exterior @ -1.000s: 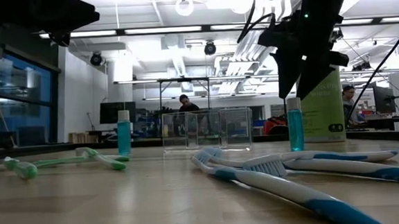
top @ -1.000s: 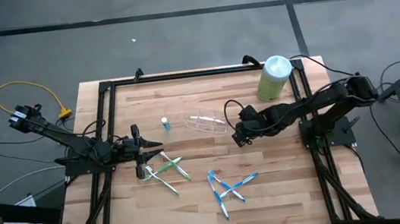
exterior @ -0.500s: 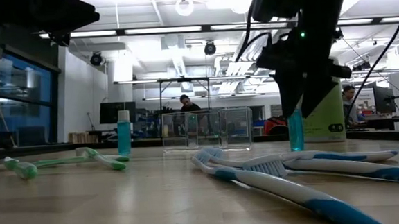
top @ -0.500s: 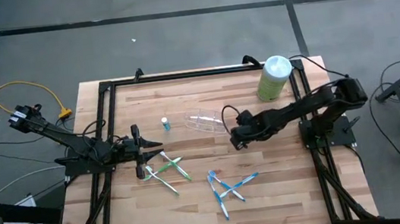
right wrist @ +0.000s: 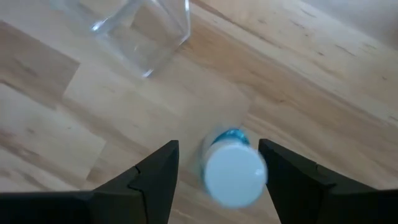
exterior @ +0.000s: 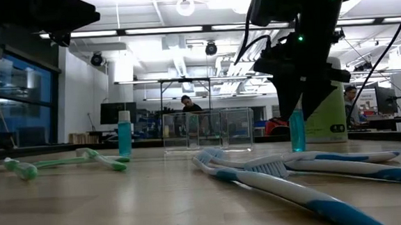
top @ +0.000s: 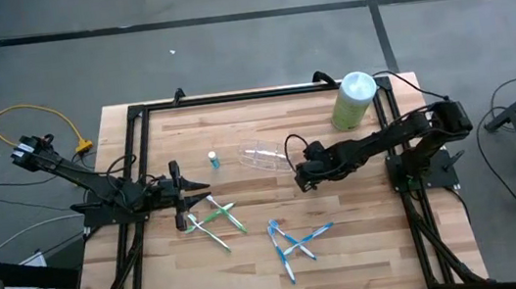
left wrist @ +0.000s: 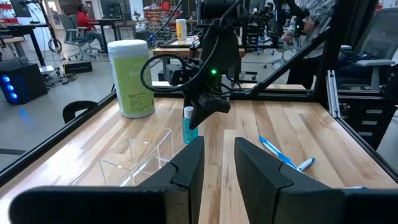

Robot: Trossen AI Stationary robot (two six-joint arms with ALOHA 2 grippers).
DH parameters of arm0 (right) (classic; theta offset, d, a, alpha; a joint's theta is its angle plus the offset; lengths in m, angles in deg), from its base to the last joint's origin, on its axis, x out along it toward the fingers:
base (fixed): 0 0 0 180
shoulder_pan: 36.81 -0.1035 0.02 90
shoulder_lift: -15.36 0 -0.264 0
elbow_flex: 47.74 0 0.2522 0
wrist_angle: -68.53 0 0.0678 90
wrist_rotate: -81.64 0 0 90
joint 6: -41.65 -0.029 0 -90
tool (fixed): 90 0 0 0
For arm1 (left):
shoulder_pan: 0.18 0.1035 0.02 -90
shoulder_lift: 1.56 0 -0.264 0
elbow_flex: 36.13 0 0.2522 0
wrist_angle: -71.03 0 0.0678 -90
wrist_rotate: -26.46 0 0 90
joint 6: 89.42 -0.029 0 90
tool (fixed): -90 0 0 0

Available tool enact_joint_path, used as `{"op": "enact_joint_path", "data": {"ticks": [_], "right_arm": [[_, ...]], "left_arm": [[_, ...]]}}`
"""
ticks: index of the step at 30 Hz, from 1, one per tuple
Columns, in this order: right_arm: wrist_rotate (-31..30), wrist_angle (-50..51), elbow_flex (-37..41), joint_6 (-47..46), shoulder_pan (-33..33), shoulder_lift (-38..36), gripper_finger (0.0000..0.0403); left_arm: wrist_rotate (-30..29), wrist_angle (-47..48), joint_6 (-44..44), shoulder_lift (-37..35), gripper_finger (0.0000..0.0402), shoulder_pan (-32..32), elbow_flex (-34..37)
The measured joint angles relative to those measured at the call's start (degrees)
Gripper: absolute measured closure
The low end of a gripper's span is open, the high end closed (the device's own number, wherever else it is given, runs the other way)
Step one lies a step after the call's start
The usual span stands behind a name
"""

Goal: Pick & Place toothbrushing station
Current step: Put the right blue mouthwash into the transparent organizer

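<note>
My right gripper (top: 303, 174) is open, pointing down over a small blue tube with a white cap (right wrist: 233, 171) that stands upright on the table. Its fingers stand on either side of the tube, as the low view (exterior: 297, 113) shows. A second tube (top: 212, 158) stands left of the clear plastic divided holder, which stands upright. Green-white toothbrushes (top: 214, 219) and blue-white toothbrushes (top: 295, 242) lie flat near the front. My left gripper (top: 185, 191) is open and empty beside the green-white brushes.
The large pale green canister with a white top (top: 353, 100) stands at the far right corner, behind my right arm. A black frame (top: 233, 98) runs round the wooden table top. People sit in the room beyond (exterior: 184, 103).
My right gripper has gone down onto the standing tube, so that its open fingers now flank the tube's top. The tube, the holder and the toothbrushes have stayed where they were.
</note>
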Motion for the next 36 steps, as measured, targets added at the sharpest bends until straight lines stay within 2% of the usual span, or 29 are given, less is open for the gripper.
{"op": "enact_joint_path", "data": {"ticks": [7,17,36], "right_arm": [[0.7,0.0,0.0,0.46,1.91,0.0,0.019],[3.01,0.08,-0.07,0.48,1.83,-0.7,0.019],[3.46,0.28,-0.04,1.91,1.89,-0.68,0.019]], "left_arm": [[0.0,0.02,-0.04,0.0,0.0317,0.0,0.0],[0.02,0.02,-0.81,0.0,0.0317,0.0,0.02],[0.0,0.0,-0.61,0.0,0.0317,0.0,0.02]]}}
